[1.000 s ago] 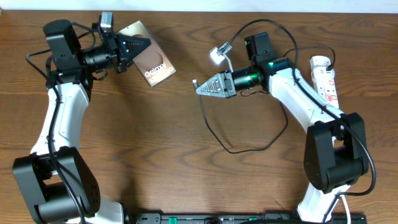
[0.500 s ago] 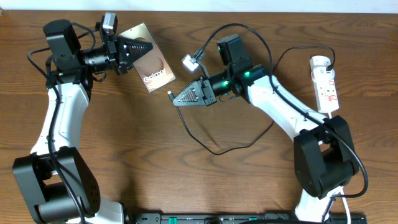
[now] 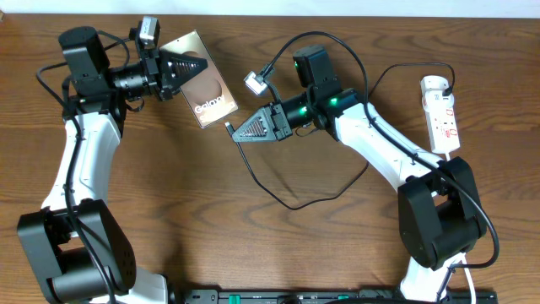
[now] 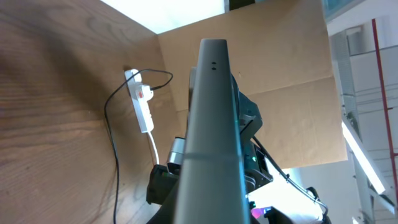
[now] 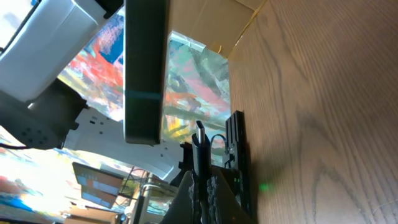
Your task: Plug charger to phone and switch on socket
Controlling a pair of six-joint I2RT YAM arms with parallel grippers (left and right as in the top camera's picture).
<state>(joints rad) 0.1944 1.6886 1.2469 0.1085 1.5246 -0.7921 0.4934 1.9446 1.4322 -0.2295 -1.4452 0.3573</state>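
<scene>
Your left arm (image 3: 84,160) reaches straight out from its base, then bends at the elbow so the wrist points across toward the other arm. Your left gripper (image 3: 201,62) is clamped on the phone (image 3: 209,93), held edge-on between the fingers. Your right arm (image 3: 381,149) stretches far inward, and your right gripper (image 3: 239,135) pinches the charger (image 3: 229,127), its tip poking out just past the fingertips.

Right of phone (image 3: 207,89): narrow gap, then right gripper (image 3: 237,135) with charger (image 3: 291,206) tip.
Lower right of phone: charger loop across table (image 3: 194,211).
Below phone: bare wood, open.
Left of phone: blocked by left gripper (image 3: 199,63).
Far right of phone: socket (image 3: 441,110), well apart.
</scene>
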